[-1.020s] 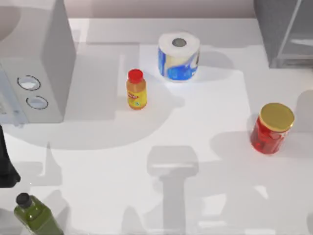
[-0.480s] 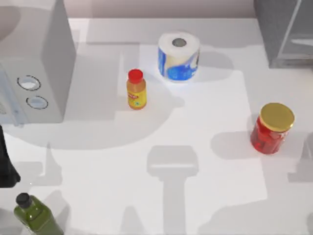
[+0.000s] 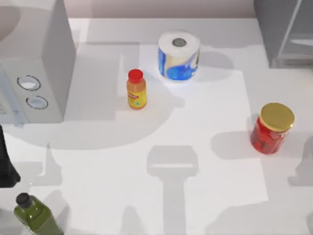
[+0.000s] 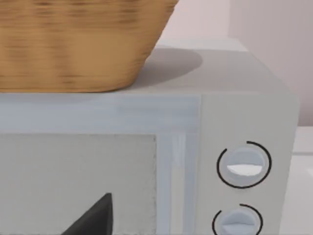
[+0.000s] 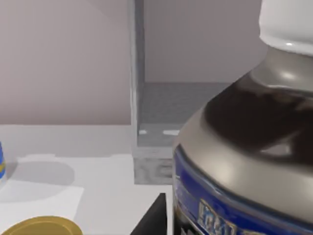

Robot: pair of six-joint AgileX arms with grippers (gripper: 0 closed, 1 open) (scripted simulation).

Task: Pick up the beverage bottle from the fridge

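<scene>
White counter (image 3: 205, 147) carries several things in the top view: an orange bottle with a red cap (image 3: 136, 89) stands near the middle, a roll of paper with blue print (image 3: 179, 56) sits just behind it to the right, and a red jar with a gold lid (image 3: 272, 128) stands toward the right side. At the near left corner a green bottle with a black cap (image 3: 33, 215) stands upright, and a dark part of the left arm (image 3: 6, 164) shows at the left edge above it. The light grey box with two round dials (image 3: 34, 68) fills the far left; the left wrist view faces its front panel (image 4: 239, 166), with a woven basket (image 4: 78, 44) on top of it. The fridge (image 3: 286, 32) stands at the far right corner. In the right wrist view the beverage bottle (image 5: 249, 156) looms very close to the camera, upright, its white cap and blue label band visible, with the fridge's pale frame (image 5: 137, 83) and open interior behind it and the jar's gold lid (image 5: 41, 226) below. Whether either arm's fingers are clenched or released cannot be told.
</scene>
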